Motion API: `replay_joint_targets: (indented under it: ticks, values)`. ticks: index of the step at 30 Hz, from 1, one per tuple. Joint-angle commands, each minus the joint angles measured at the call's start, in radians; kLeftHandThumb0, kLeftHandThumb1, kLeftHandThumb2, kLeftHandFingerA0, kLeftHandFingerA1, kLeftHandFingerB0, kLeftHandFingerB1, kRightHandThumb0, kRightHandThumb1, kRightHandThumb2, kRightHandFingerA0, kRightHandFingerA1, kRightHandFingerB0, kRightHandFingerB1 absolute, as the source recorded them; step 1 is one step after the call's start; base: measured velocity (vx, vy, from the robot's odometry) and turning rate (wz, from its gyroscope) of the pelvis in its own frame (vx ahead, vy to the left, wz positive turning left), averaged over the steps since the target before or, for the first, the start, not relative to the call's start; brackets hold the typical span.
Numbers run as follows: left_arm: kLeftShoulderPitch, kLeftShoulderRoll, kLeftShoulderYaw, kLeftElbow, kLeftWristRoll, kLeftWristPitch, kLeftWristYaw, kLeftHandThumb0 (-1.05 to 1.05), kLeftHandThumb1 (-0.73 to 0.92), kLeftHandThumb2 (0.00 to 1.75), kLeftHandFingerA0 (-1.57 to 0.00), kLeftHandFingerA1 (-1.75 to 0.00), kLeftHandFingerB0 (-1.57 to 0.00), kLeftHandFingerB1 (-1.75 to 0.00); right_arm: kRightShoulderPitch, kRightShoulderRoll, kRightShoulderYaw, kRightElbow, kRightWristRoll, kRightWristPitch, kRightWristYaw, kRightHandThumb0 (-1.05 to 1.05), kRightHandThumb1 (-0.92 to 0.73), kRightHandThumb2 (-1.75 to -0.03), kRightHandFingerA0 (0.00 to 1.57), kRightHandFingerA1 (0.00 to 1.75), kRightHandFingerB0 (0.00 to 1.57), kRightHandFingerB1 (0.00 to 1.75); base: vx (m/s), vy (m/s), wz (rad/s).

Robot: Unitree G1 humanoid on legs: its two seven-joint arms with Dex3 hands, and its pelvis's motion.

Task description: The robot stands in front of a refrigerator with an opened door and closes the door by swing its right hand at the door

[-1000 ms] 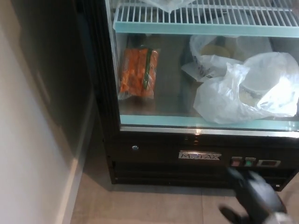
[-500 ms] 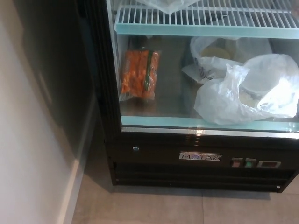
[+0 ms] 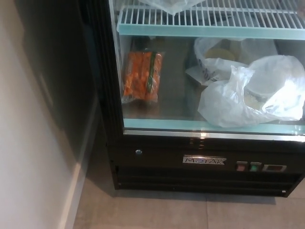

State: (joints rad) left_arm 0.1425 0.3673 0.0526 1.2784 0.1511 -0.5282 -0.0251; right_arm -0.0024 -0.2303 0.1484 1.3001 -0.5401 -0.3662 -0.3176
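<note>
What changed: a second ago a black hand was showing low on the right, in front of the fridge base. It's gone, and the view hasn't budged in the last half second.

Hands: neither one is in the shot, so no idea if they're open, closed or holding anything.

Fridge: black-framed display refrigerator (image 3: pixel 157 164) right in front, with a nameplate (image 3: pixel 204 161) and small red and green switches (image 3: pixel 248 166) on the bottom panel.

Door: I can spot the door. Its black frame shows at the left and bottom, and there's glass over the shelves.

Task read: my guess is the right arm pulled back, either winding up for the swing or finished. Can't say which.

Inside: orange packet of carrots (image 3: pixel 142 76) leaning at the left, crumpled white plastic bags (image 3: pixel 252 95) at the right, white wire shelf (image 3: pixel 209 19) above.

Around: pale wall (image 3: pixel 28 157) on the left, grey tiled floor (image 3: pixel 157 212) below.

In the way: nothing visible sticks out past the shelf front, so I'd guess nothing blocks the door.
</note>
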Motion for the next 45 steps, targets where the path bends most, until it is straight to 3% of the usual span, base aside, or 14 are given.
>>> replay_joint_targets:
  ticks: [1,18,21,22,24,25,26,28,29,30,38,39,40,45]
  values:
    - [-0.015,0.027,-0.010,0.009,0.017,0.039,0.036,-0.57,0.75,0.64,-0.46,-0.37,-0.35,-0.33,-0.027,0.004,0.012,0.015,0.034,0.043,0.046,-0.55,-0.81,-0.65,0.17,0.28,0.19,0.28,0.00,0.000,0.00]
    - [-0.051,0.043,-0.038,0.011,0.026,0.065,0.067,-0.58,0.77,0.64,-0.44,-0.35,-0.34,-0.32,-0.088,0.005,0.033,0.013,0.066,0.069,0.086,-0.56,-0.80,-0.64,0.21,0.28,0.27,0.29,0.00,0.000,0.00]
    - [-0.055,0.037,-0.031,0.016,0.015,0.069,0.069,-0.58,0.75,0.64,-0.44,-0.36,-0.34,-0.32,-0.089,0.005,0.035,0.013,0.066,0.069,0.084,-0.61,-0.66,-0.87,0.14,0.40,0.20,0.41,0.00,0.000,0.00]
    - [-0.061,0.039,-0.030,0.015,0.014,0.068,0.067,-0.58,0.76,0.65,-0.44,-0.36,-0.34,-0.33,-0.100,0.005,0.037,0.013,0.066,0.075,0.087,-0.55,-0.80,-0.64,0.22,0.29,0.28,0.29,0.00,0.000,0.00]
    - [-0.065,0.040,-0.031,0.011,0.014,0.065,0.067,-0.60,0.76,0.64,-0.44,-0.36,-0.35,-0.32,-0.109,0.004,0.042,0.013,0.064,0.080,0.094,-0.54,-0.80,-0.64,0.22,0.29,0.28,0.29,0.00,0.000,0.00]
    - [-0.067,0.042,-0.031,0.009,0.013,0.064,0.066,-0.55,0.62,0.99,-0.38,-0.53,-0.20,-0.44,-0.115,0.005,0.044,0.015,0.064,0.084,0.100,-0.54,-0.80,-0.64,0.20,0.28,0.27,0.29,0.00,0.000,0.00]
    - [-0.068,0.043,-0.031,0.009,0.013,0.065,0.064,-0.55,0.62,0.99,-0.38,-0.53,-0.20,-0.44,-0.117,0.005,0.045,0.015,0.064,0.086,0.102,-0.54,-0.80,-0.64,0.20,0.28,0.27,0.29,0.00,0.000,0.00]
    - [-0.070,0.045,-0.032,0.007,0.014,0.068,0.064,-0.56,0.62,0.98,-0.38,-0.53,-0.21,-0.44,-0.122,0.007,0.043,0.018,0.071,0.092,0.114,-0.60,-0.65,-0.87,0.13,0.40,0.19,0.40,0.00,0.000,0.00]
    - [-0.070,0.045,-0.032,0.006,0.014,0.068,0.062,-0.56,0.63,0.98,-0.38,-0.53,-0.20,-0.44,-0.121,0.008,0.039,0.018,0.076,0.092,0.118,-0.53,-0.79,-0.64,0.21,0.28,0.28,0.30,0.00,0.000,0.00]
    - [-0.064,0.044,-0.030,0.004,0.011,0.064,0.059,-0.59,0.76,0.65,-0.42,-0.35,-0.33,-0.32,-0.118,0.009,0.035,0.019,0.083,0.089,0.125,-0.52,-0.78,-0.64,0.24,0.29,0.28,0.30,0.00,0.000,0.00]
    - [-0.047,0.032,-0.035,0.006,0.014,0.058,0.060,-0.57,0.74,0.64,-0.45,-0.36,-0.33,-0.32,-0.094,0.013,0.010,0.019,0.119,0.079,0.144,-0.51,-0.75,-0.63,0.32,0.32,0.33,0.31,0.00,0.000,0.00]
    - [-0.050,0.031,-0.034,0.006,0.013,0.055,0.060,-0.55,0.74,0.63,-0.46,-0.36,-0.34,-0.33,-0.096,0.015,0.002,0.018,0.128,0.079,0.153,-0.59,-0.60,-0.92,0.31,0.49,0.23,0.44,0.00,0.000,0.00]
    - [-0.044,0.025,-0.033,0.005,0.011,0.051,0.059,-0.55,0.73,0.63,-0.45,-0.36,-0.34,-0.33,-0.091,0.014,-0.003,0.017,0.132,0.079,0.157,-0.51,-0.75,-0.62,0.41,0.34,0.35,0.31,0.00,0.000,0.00]
    - [-0.018,0.014,-0.034,-0.005,0.006,0.035,0.045,-0.52,0.74,0.62,-0.44,-0.35,-0.34,-0.32,-0.069,0.009,-0.007,0.017,0.133,0.067,0.161,-0.51,-0.75,-0.61,0.40,0.34,0.34,0.31,0.00,0.000,0.00]
